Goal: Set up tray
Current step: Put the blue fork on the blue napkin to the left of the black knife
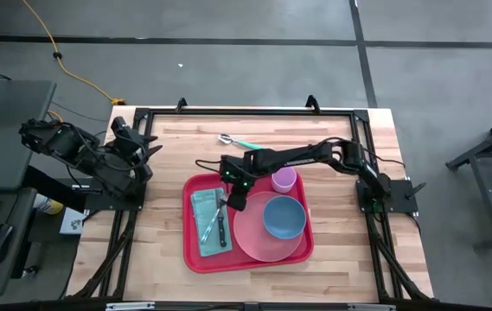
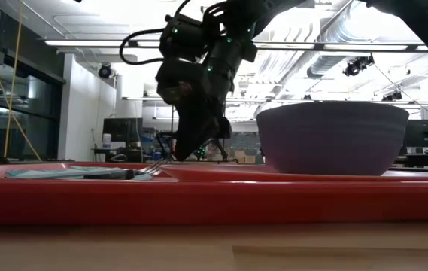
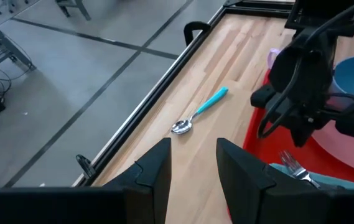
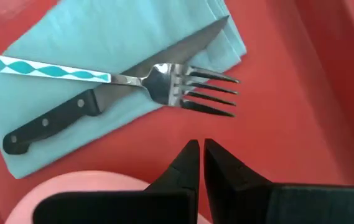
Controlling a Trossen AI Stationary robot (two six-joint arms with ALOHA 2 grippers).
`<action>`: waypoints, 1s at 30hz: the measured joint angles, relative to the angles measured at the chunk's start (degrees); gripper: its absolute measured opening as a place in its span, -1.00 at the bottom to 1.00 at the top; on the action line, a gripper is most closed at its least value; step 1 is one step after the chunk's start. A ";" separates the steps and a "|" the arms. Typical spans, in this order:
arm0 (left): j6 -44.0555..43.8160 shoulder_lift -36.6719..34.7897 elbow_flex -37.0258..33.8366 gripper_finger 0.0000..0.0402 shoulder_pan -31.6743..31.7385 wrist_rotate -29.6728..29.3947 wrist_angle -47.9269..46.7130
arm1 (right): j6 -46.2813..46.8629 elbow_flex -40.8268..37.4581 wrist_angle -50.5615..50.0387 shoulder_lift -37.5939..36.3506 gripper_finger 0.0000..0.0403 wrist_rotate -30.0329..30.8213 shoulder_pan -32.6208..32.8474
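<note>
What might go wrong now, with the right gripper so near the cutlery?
1. The shut right gripper hangs just beside the fork; a low move might knock it off the knife and napkin.
2. The spoon lies outside the tray, so it may be forgotten.

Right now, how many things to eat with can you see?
3: a fork and a knife on the napkin in the tray; a spoon on the table.

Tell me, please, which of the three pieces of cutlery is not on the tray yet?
The teal-handled spoon lies on the bare wood beyond the red tray. The fork and black-handled knife already rest on the teal napkin inside it.
</note>
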 joint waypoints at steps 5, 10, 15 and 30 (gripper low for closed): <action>0.04 -0.42 0.00 -0.22 0.00 -0.02 -0.01 | -0.26 0.01 -0.47 0.51 -1.00 0.16 -0.72; 0.63 -0.68 0.00 -0.22 0.00 0.09 -0.02 | -0.39 -0.06 -0.68 1.45 -1.00 0.25 -1.02; 1.19 -0.68 0.00 -0.22 0.00 0.39 0.02 | -0.15 -0.04 0.93 1.60 -1.00 -0.01 -1.00; 1.36 -0.67 0.00 -0.22 0.00 1.16 0.09 | -1.58 -0.47 2.00 1.69 -1.00 1.37 -1.66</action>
